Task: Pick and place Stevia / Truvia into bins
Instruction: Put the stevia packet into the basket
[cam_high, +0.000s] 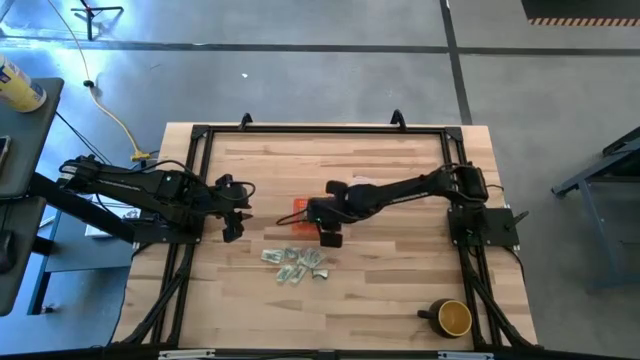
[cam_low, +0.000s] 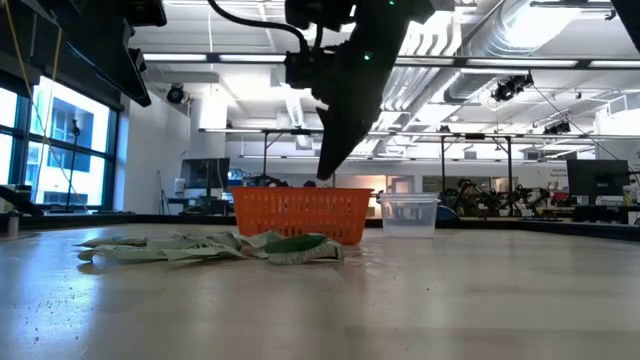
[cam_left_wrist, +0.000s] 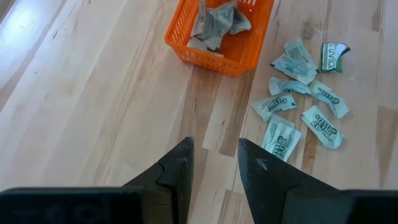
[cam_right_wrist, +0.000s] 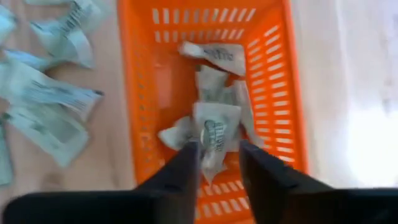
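Surface: pale wooden surface (cam_high: 400, 290) inside a black frame, carrying all the items listed below.

Bin: one small orange bin (cam_right_wrist: 205, 93), low slotted walls, standing near the middle of the surface; in the high view mostly covered by the right arm, only an orange edge showing (cam_high: 301, 207). Seen also in the left wrist view (cam_left_wrist: 219, 55) and the low view (cam_low: 300, 215).

Sachets, placed: a few crumpled green-and-white sachets (cam_right_wrist: 214, 127) lie heaped on the bin floor; exact count cannot be told.

Sachets, loose: a cluster of sachets (cam_high: 295, 264) lies on the surface just beside the bin, on its near side; about seven show in the left wrist view (cam_left_wrist: 301, 93), flat or slightly curled, some overlapping. In the low view they form a low ragged pile (cam_low: 215, 247) in front of the bin.

Right gripper: right gripper (cam_right_wrist: 217, 155) hangs directly over the bin, pointing down into it; jaws narrowly parted. A sachet shows in the gap, but whether it is pinched or merely lying below cannot be told. The position suits dropping into the bin, not picking from the pile.

Left gripper: left gripper (cam_left_wrist: 214, 165) waits off to the left of the bin, above bare wood, jaws slightly apart and holding nothing; it faces both bin and pile, apparently kept clear of the working arm.

Other items: a clear plastic container (cam_low: 407, 212) beyond the bin; a dark mug (cam_high: 452, 318) near the surface's front right corner, well apart from the work.

Progress, judged: partly done; most sachets remain outside.
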